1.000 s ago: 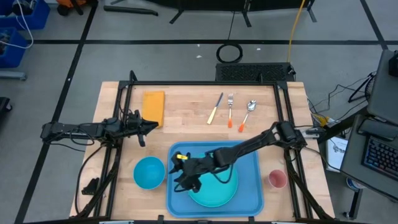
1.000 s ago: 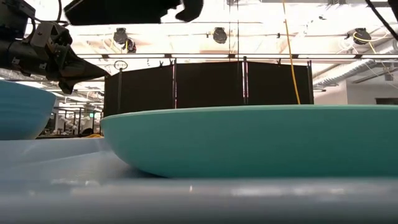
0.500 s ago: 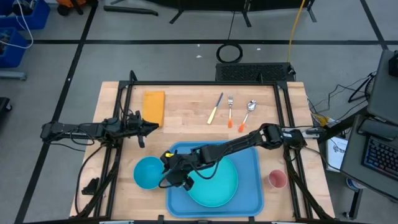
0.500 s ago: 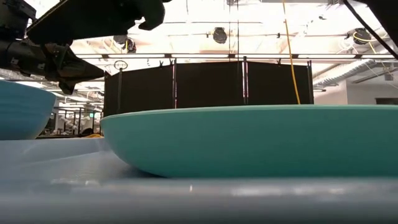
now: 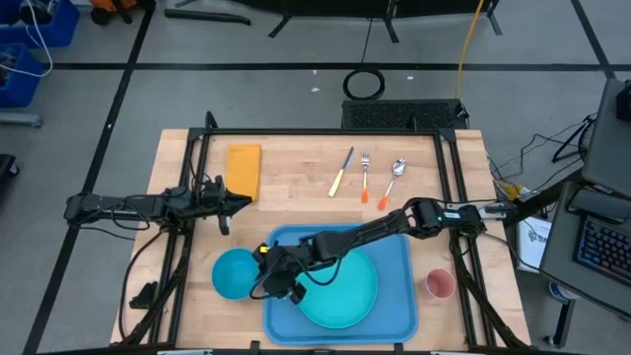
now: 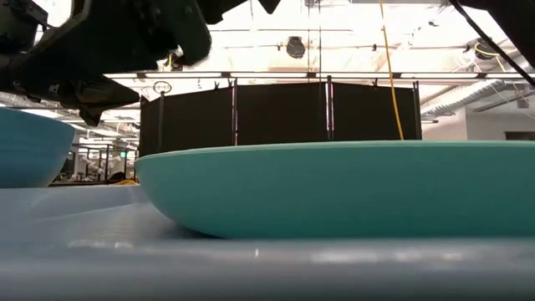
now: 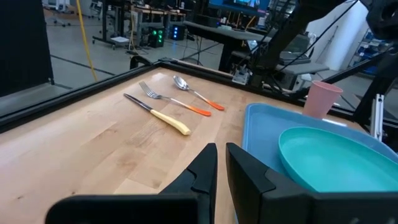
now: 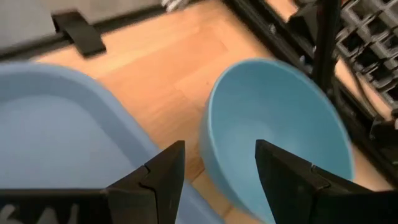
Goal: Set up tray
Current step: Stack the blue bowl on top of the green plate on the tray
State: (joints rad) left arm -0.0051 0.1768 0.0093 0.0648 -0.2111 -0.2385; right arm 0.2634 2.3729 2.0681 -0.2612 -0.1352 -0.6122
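Two arms work: the right gripper (image 5: 268,279) reaches across the tray (image 5: 394,296) (near table (image 5: 296,177) edge), fingers apart, empty, seemingly over the bowl (image 5: 233,274). Left gripper (image 5: 241,200) waits, nearly closed, empty.

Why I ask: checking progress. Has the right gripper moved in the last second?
Yes. In the high view the right gripper has gone from over the plate toward the tray's left edge, nearer the bowl, with its fingers open.

Grey floor (image 5: 246,94) crossed by dark tape lines; black partition panels (image 6: 284,117) under bright ceiling lights (image 6: 292,46).
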